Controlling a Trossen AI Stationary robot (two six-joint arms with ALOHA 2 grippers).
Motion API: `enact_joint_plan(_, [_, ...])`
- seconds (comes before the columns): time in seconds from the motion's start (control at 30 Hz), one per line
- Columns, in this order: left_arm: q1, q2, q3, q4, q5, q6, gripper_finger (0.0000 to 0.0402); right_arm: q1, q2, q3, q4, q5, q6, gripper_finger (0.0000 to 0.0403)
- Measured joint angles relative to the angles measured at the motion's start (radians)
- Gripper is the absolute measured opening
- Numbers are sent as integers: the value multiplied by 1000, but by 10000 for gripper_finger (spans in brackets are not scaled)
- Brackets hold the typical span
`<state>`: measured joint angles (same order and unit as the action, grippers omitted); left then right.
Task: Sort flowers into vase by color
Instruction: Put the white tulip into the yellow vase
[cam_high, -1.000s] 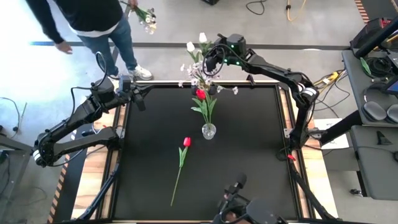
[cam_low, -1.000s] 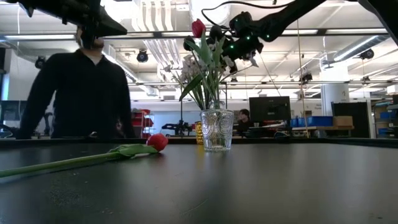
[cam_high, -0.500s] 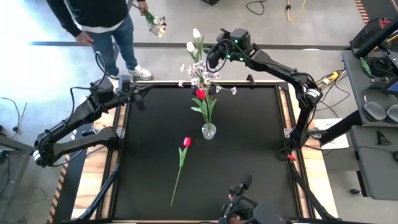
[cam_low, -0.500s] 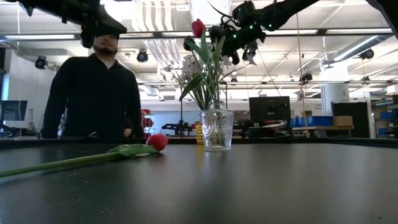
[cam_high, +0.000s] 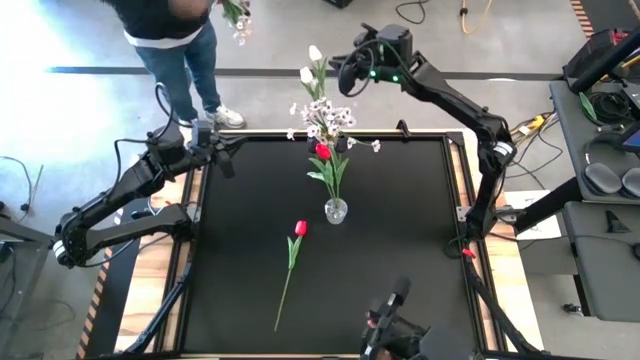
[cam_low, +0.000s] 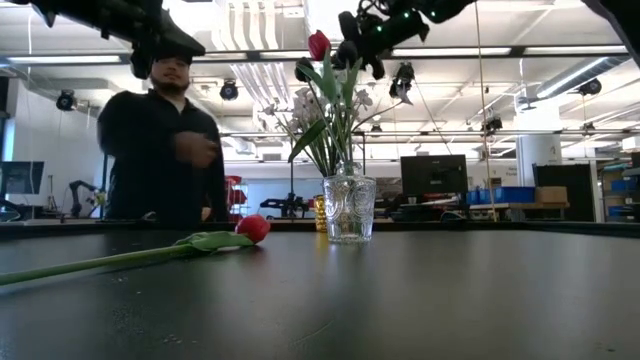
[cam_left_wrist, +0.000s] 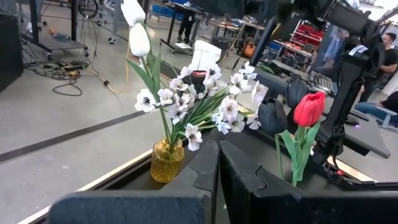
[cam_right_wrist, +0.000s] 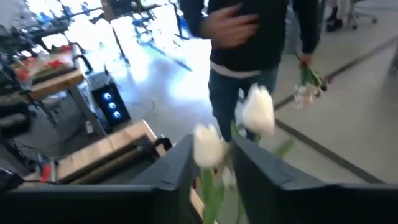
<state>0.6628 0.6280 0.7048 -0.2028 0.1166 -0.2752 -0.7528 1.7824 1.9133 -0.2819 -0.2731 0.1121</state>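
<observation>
The high view looks straight down from well above the black table (cam_high: 400, 250), taking in all of it plus the floor around. The low view sits at the table's surface, facing level across it toward the glass vase (cam_low: 349, 209) and the room behind. The left wrist view looks forward past its own dark fingers (cam_left_wrist: 242, 180), close to the amber vase (cam_left_wrist: 166, 160) from one side. The right wrist view points down from higher up (blurred) toward the floor. High and low views both share the glass vase; the person (cam_high: 170, 30) shows in high, low and right wrist views.
</observation>
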Motion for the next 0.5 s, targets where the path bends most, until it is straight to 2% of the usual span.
enact_joint_plan(0.13, [0, 10, 0, 0, 0, 0, 0, 0, 68, 144, -50, -23, 12, 23])
enact_joint_plan(0.4, [0, 18, 1, -1, 0, -1, 0, 0, 275, 446, -156, -23, 27, 9])
enact_joint_plan(0.5, [0, 15, 1, -1, 0, -2, 0, -7, 304, 419, -38, -32, 89, 9])
